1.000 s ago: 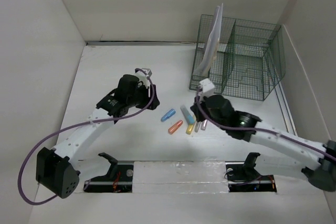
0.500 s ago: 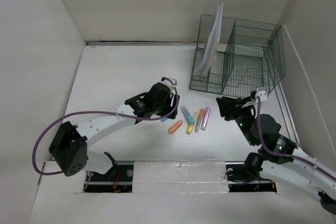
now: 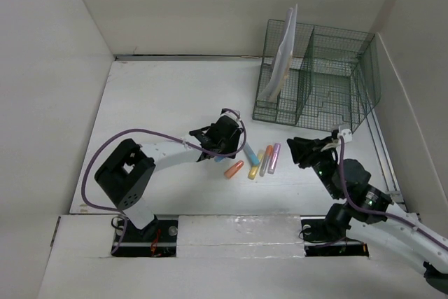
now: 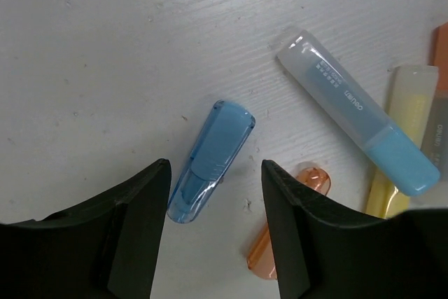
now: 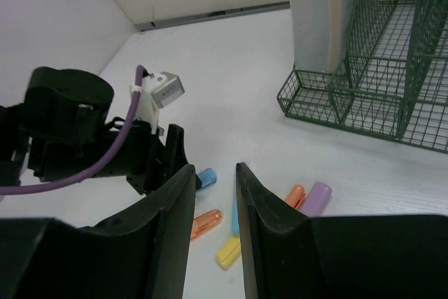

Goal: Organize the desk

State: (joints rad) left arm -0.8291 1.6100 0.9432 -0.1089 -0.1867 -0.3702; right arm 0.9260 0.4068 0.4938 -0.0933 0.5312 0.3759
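On the white desk (image 3: pixel 161 96) lie several highlighters and caps. My left gripper (image 3: pixel 227 149) is low over them, open, its jaws straddling a clear blue cap (image 4: pixel 210 162) without touching it; the gripper (image 4: pixel 215 173) is empty. A clear orange cap (image 4: pixel 315 178) lies beside the right finger. A light blue highlighter (image 4: pixel 357 120) and a yellow one (image 4: pixel 395 138) lie just beyond. My right gripper (image 3: pixel 299 149) is open and empty, raised to the right of the group, facing it (image 5: pixel 213 183). The blue cap (image 5: pixel 206 178) shows in its view too.
A dark green wire-mesh rack (image 3: pixel 318 82) stands at the back right, with white paper (image 3: pixel 282 57) in its left compartment. An orange highlighter (image 3: pixel 265 158) and a purple one (image 3: pixel 274 157) lie in the group. White walls enclose the desk.
My left arm has swung right and down onto the marker group, over the blue cap. My right arm has pulled back from the markers to the right and lifted.
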